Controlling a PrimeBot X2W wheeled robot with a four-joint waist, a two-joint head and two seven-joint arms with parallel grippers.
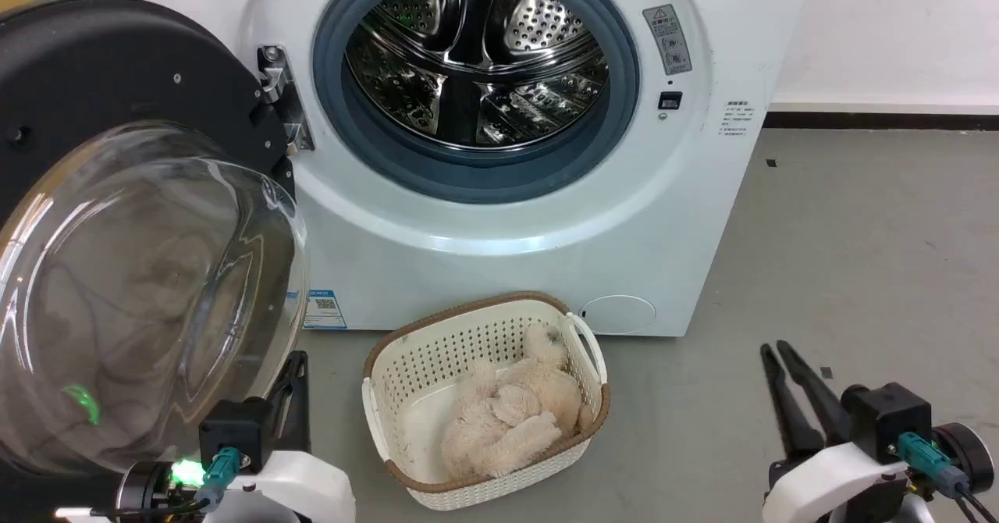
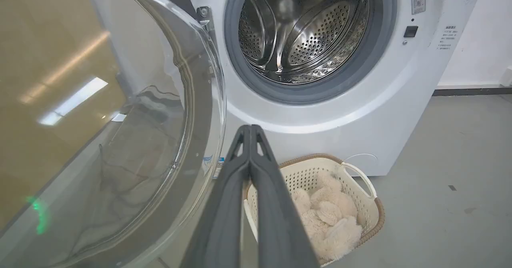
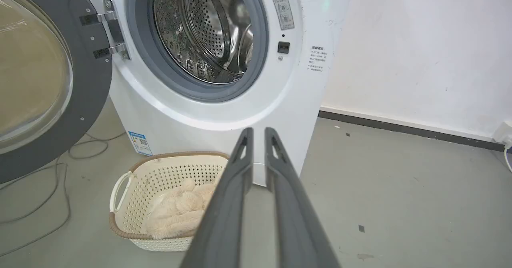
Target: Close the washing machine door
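Your R wrist view adds floor cables point(image 3: 68, 196) under the washing machine door point(image 1: 117, 62), swung wide open at left; L hand point(image 2: 250, 129) pinched empty beside its glass, R hand point(image 3: 259, 130) barely ajar, low.

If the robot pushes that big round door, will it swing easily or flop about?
It should swing as one rigid piece, since the door hangs on a metal hinge. Its thick black rim and bulging glass suggest it is fairly heavy, so expect a steady push. The glass looks smooth, so the left gripper might slide on it.
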